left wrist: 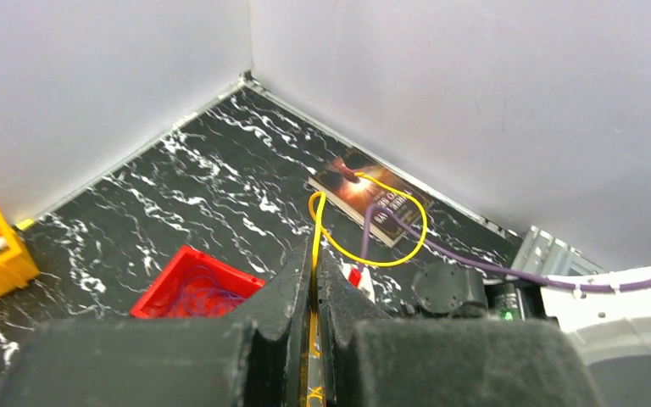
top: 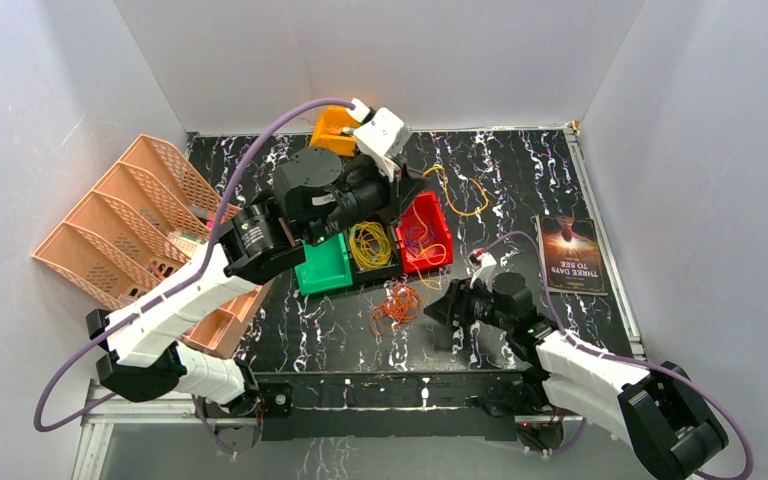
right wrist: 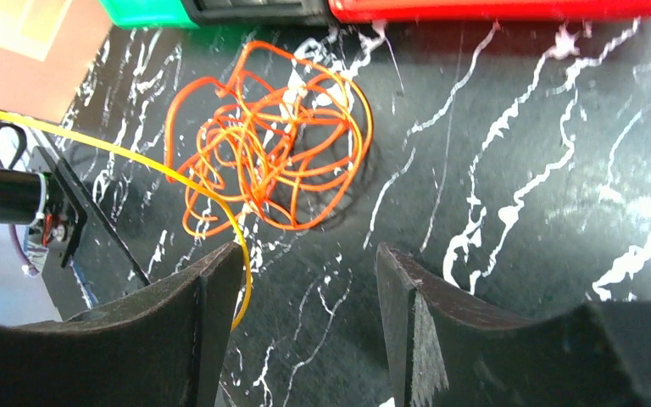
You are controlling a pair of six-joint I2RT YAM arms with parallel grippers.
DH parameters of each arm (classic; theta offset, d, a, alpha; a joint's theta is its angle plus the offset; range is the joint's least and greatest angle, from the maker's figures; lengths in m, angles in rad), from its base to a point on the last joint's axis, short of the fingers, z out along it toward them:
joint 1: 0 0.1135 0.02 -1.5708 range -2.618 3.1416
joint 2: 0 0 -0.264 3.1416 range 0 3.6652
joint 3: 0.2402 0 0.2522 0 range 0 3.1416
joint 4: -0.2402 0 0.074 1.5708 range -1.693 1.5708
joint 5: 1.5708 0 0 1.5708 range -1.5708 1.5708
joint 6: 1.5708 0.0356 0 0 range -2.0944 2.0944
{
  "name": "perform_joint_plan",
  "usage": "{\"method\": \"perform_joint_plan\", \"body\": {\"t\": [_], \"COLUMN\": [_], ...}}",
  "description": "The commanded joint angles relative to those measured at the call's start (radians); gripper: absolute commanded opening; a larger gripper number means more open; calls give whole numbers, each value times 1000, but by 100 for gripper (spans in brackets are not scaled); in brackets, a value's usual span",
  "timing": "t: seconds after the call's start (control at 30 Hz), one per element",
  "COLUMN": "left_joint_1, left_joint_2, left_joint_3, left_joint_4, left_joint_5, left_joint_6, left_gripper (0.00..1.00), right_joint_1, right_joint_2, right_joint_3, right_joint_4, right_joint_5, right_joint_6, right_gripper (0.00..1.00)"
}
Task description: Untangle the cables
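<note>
The black table (top: 520, 180) with white streaks was the biggest thing; a peach rack (top: 120, 215) lay on its left side; a book (top: 572, 253) lay on its right side; an orange bin (top: 332, 128) sat at the back; a green bin (top: 322, 268), a black bin (top: 373, 273) and a red bin (top: 443, 235) sat side by side in the middle; the left pincer (left wrist: 314, 259) was squeezed together on a yellow cable (left wrist: 315, 225), which came out between its fingers and made a loop past the red bin; the right pincer (right wrist: 309, 254) had its fingers apart and held nothing; it hung low, near the orange cable bunch (right wrist: 271, 161) on the table in front of the bins; a yellow strand ran close by one of its fingers; a yellow bunch (top: 369, 245) lay in the black bin; purple cable (top: 418, 235) lay in the red bin.
</note>
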Motion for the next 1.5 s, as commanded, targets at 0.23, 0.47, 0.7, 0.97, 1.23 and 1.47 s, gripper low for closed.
{"method": "perform_joint_plan", "body": {"t": [0.23,0.47,0.7,0.97,1.23,1.47], "left_joint_1": [1,0,1,0,0,0], "left_joint_2": [10,37,63,102,100,73], "left_joint_3": [184,240,298,354,307,214], "left_joint_4": [-32,18,107,230,284,284], "left_joint_5": [-186,-292,-376,-441,-505,-533], "left_joint_6": [189,315,453,628,719,705], "left_gripper": [0,0,0,0,0,0], "right_joint_1": [2,3,2,2,2,2], "right_joint_2": [-15,10,-27,-84,-187,-258], "right_joint_3": [-36,-39,-45,-47,21,153], "right_joint_4": [12,14,-10,-67,-146,-244], "right_joint_5": [14,6,3,5,-16,2], "right_joint_6": [-1,-2,-2,-14,2,-29], "right_gripper": [68,67,68,68,65,44]}}
